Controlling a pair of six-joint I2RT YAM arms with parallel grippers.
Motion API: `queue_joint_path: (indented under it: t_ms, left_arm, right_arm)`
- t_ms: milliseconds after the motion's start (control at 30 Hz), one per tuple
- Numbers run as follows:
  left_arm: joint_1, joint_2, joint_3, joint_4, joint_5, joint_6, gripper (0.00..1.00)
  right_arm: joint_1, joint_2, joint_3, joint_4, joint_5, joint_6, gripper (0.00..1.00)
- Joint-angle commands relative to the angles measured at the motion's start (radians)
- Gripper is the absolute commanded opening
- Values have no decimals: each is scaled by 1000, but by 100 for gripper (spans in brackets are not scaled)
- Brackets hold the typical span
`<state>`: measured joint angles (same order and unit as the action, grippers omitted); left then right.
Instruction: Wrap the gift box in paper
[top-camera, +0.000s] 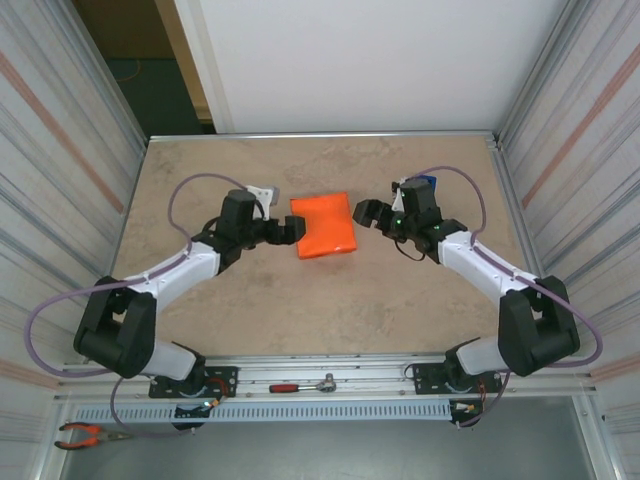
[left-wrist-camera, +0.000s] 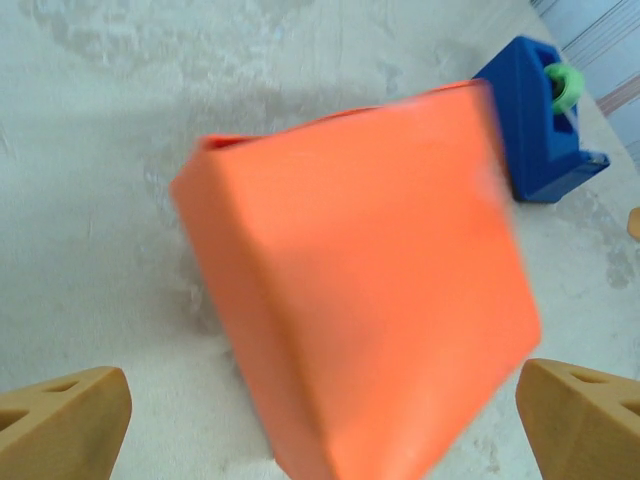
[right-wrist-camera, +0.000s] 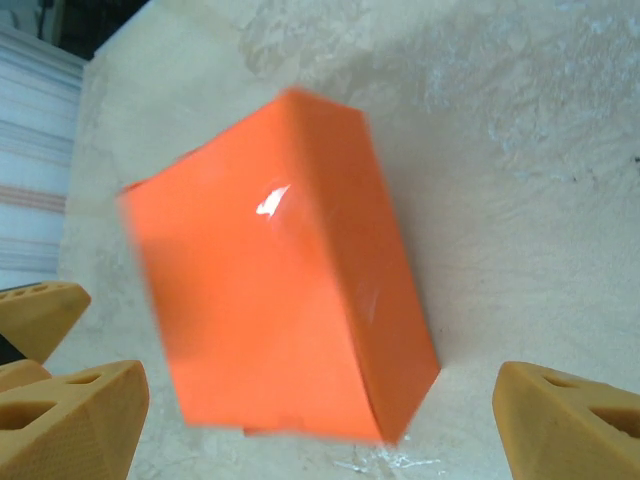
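The orange paper (top-camera: 324, 225) is folded round a box shape in the middle of the table, and the gift box itself is hidden under it. My left gripper (top-camera: 283, 232) is open just off the package's left side. My right gripper (top-camera: 368, 214) is open just off its right side. In the left wrist view the wrapped paper (left-wrist-camera: 360, 280) lies ahead of my open left gripper (left-wrist-camera: 320, 425), with both tan fingertips (left-wrist-camera: 62, 418) clear of it. In the right wrist view the paper (right-wrist-camera: 270, 290) sits ahead of my open right gripper (right-wrist-camera: 320, 420), untouched.
A blue tape dispenser (top-camera: 425, 184) stands right behind the right gripper and also appears past the package as the dispenser (left-wrist-camera: 538, 120). A small white camera mount sits on the left gripper. A red-handled tool (top-camera: 305, 385) and pliers (top-camera: 85, 435) lie by the arm bases.
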<state>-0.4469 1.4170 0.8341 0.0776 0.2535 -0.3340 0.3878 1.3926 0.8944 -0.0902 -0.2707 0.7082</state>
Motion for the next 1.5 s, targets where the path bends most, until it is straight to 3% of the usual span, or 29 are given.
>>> queue_joint_path:
  t_ms: [0,367,433,600,833,967,1167,1300,1467]
  left_arm:
    - [5,-25,54,-58,12,65,99]
    - [66,-82,67,-110,4,116,99]
    - [84,-96,73,-135,-21,133,99]
    - [152,-120,71,-173,-123,183,99]
    - [336,-212,-112,48,-252,323,99]
    - [407,-254,-236,182,-307,354,99]
    - [406,-196,-380,388,-293,459,99]
    - [397,-68,-382,454,-223,498,99]
    - [398,-23,-339,442,-186,494,99]
  right_arm:
    - [-14,-28,26,-44,-19,-35,88]
    - [-38,-64,21,-85,-2,-51,94]
    - [-45,-62,32,-108,15,-63,99]
    - [-75,-38,77,-188,79,-129,99]
    - [-206,-14,82,-219,254,-160,99]
    - [-263,-39,-7,-88,417,-175,99]
    - [-270,-78,-154,94,692,-424,99]
    - [-298,-69,-270,230,668,-477,99]
    - [-297,0,-369,444,644,-522,99]
